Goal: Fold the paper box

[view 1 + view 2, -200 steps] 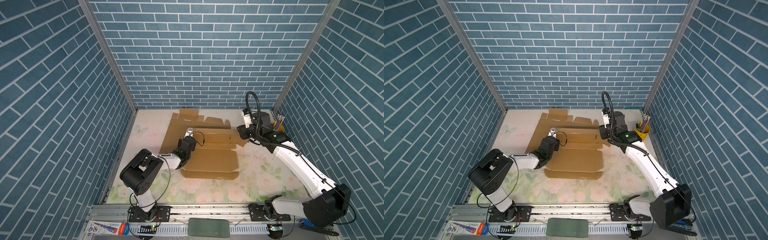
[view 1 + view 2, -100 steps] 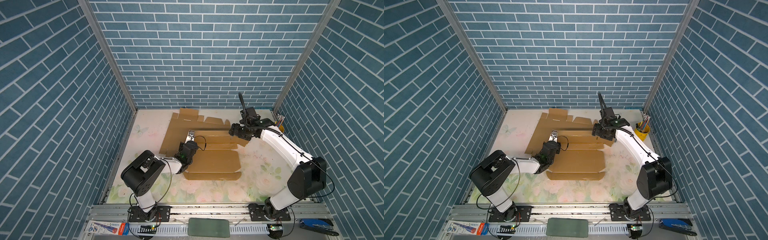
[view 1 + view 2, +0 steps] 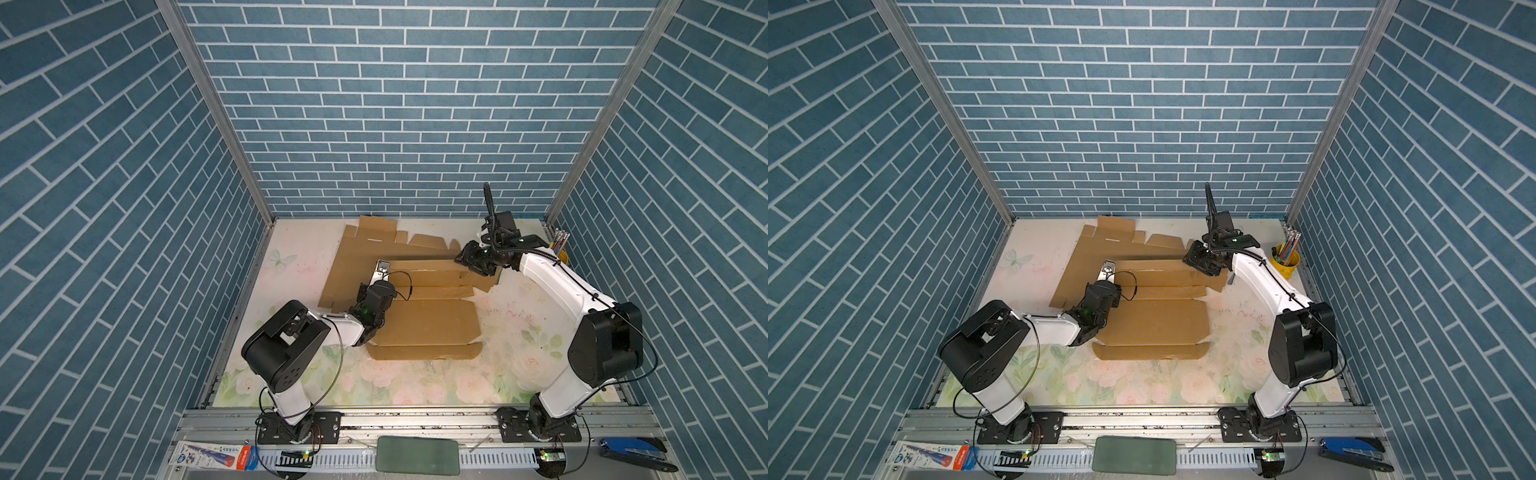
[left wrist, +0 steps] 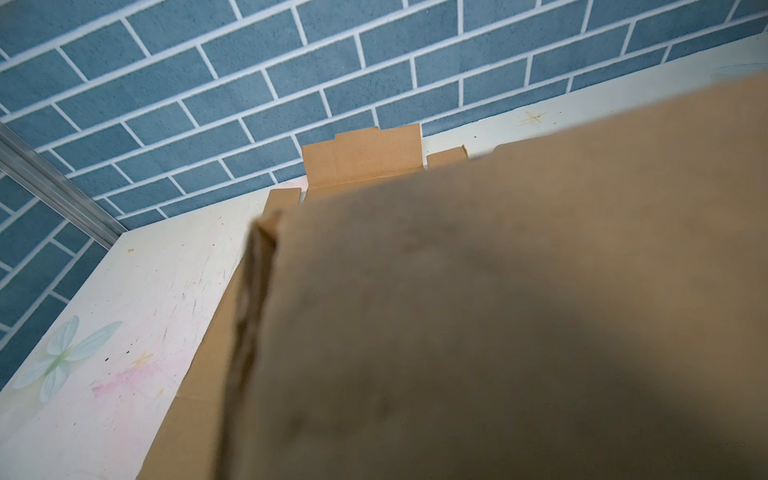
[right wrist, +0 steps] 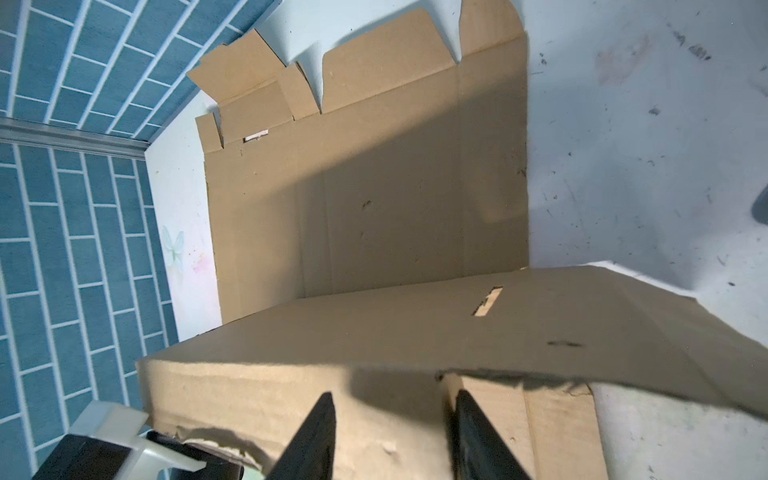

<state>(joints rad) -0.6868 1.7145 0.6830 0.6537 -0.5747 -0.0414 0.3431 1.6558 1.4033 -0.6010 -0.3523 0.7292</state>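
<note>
We judge the flat brown corrugated cardboard box blank (image 3: 424, 324) light, stiff but crease-prone, best pinched at the flap (image 5: 552, 424) just beside our spread right pincer (image 5: 395, 399), with our left pincer (image 3: 380, 270) pressed together.

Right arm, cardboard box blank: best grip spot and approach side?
Likely the free right-end edge of the raised panel of the cardboard blank, approached edge-on from the robot's right. It stands off the table there, so the thin sheet can slide between the right gripper and its open jaws; flat panels offer none.
</note>
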